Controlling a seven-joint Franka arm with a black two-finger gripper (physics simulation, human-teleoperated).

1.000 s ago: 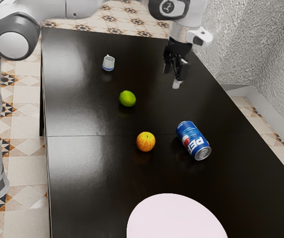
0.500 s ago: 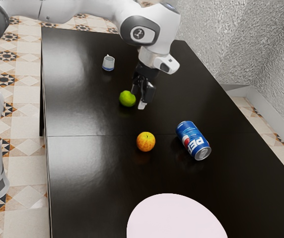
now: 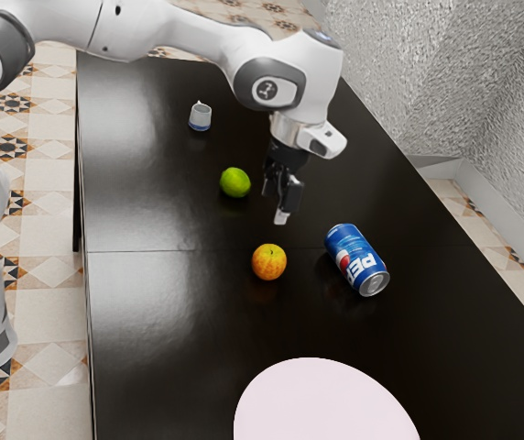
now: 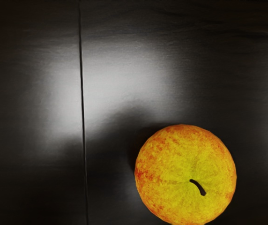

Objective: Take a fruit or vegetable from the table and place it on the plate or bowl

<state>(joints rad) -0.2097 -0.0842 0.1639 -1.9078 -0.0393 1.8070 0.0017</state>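
A round orange-yellow fruit (image 3: 268, 261) sits on a glossy black desk (image 3: 152, 302), near its middle. In the wrist view the fruit (image 4: 185, 174) shows its short dark stem pointing up, close beside a thin seam (image 4: 81, 117) in the desk top.

The jaws hang above the desk, just past the fruit, slightly parted and holding nothing. They hang from a white arm (image 3: 271, 82).

A green lime (image 3: 235, 181) lies to the exterior view's left of the jaws. A blue soda can (image 3: 357, 259) lies on its side to the fruit's right. A small white cup (image 3: 201, 116) stands near the far edge; its inside cannot be made out.

A pale pink plate (image 3: 326, 403) sits at the near end, cut off by the picture's lower edge.

Patterned tile floor (image 3: 38, 238) and a rough grey wall (image 3: 463, 73) surround the desk.
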